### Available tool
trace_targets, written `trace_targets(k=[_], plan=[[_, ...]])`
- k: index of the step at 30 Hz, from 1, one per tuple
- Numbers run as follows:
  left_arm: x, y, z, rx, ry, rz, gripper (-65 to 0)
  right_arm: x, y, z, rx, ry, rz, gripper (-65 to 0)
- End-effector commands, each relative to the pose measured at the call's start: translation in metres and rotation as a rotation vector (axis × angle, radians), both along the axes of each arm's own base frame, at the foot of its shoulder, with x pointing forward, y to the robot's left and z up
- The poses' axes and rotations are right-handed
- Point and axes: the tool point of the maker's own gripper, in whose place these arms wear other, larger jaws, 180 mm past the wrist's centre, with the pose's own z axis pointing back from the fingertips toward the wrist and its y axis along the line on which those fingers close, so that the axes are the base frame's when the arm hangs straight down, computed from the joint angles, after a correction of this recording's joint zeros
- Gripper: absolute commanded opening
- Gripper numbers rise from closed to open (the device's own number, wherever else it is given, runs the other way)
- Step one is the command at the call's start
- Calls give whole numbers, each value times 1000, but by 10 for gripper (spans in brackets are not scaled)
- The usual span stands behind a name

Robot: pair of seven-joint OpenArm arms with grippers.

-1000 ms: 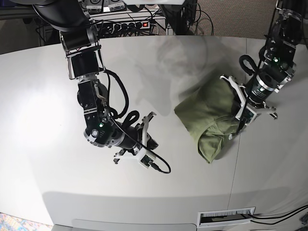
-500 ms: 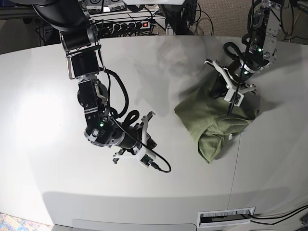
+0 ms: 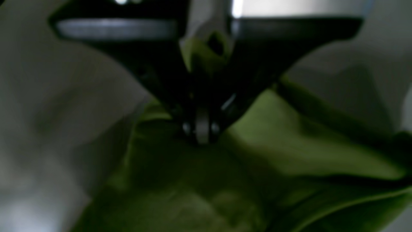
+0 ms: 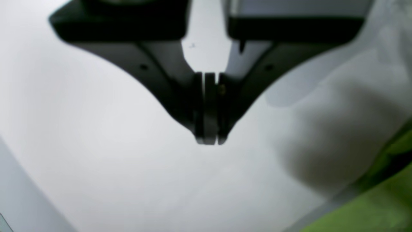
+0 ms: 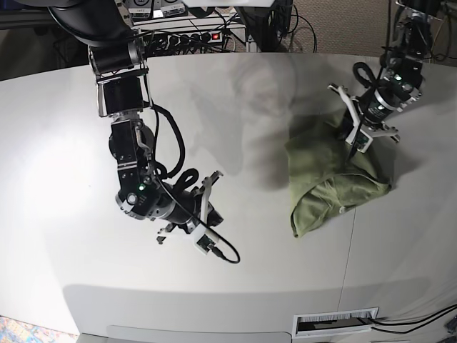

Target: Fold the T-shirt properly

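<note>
The sage-green T-shirt point(image 5: 321, 187) lies bunched in a crumpled heap on the right part of the white table point(image 5: 64, 143). My left gripper point(image 5: 355, 146) is pressed into its upper right part and shut on a fold of it. In the left wrist view the closed left gripper point(image 3: 202, 133) has T-shirt point(image 3: 289, 151) cloth bunched between the jaws. My right gripper point(image 5: 213, 213) hovers left of the shirt, apart from it. In the right wrist view the right gripper point(image 4: 207, 140) is shut on nothing above bare table, with a T-shirt point(image 4: 379, 206) edge at the lower right corner.
A power strip and cable tangle point(image 5: 193, 36) sit behind the table's far edge. A slotted vent point(image 5: 335, 321) lies at the front edge, right of centre. A seam point(image 5: 351, 236) runs across the tabletop just right of the shirt's lower end.
The left gripper came down toward the back, then swung right with the cloth, dragging the shirt's left edge rightward. The right arm shifted slightly left and toward the front.
</note>
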Motion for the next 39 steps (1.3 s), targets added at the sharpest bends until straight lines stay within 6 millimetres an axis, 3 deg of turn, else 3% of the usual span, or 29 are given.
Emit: trace_targets(k=[1, 7, 15, 19, 23, 25, 28, 34, 39], plan=[[-2, 17, -2, 78, 23, -9, -650, 13, 1, 24, 36, -61, -5, -650], [7, 50, 12, 208, -42, -68, -650, 9, 2, 24, 76, -21, -11, -650], [12, 60, 24, 283, -63, -77, -650, 0, 9, 22, 120, 40, 8, -650], [18, 49, 50, 323, -98, -62, -650, -12, 14, 18, 145, 119, 32, -650], [22, 16, 91, 261, -188, -80, -649, -23, 19, 14, 164, 188, 57, -650], [18, 0, 107, 233, -214, -101, -649, -28, 18, 10, 157, 204, 58, -650], [9, -8, 119, 236, -242, -96, -649, -42, 19, 8, 153, 196, 69, -650], [-21, -14, 100, 192, -165, -47, -649, -79, 6, 0, 185, 182, 35, -650], [-42, -11, 87, 183, -119, 38, -649, -112, -17, -12, 216, 200, -54, -650]])
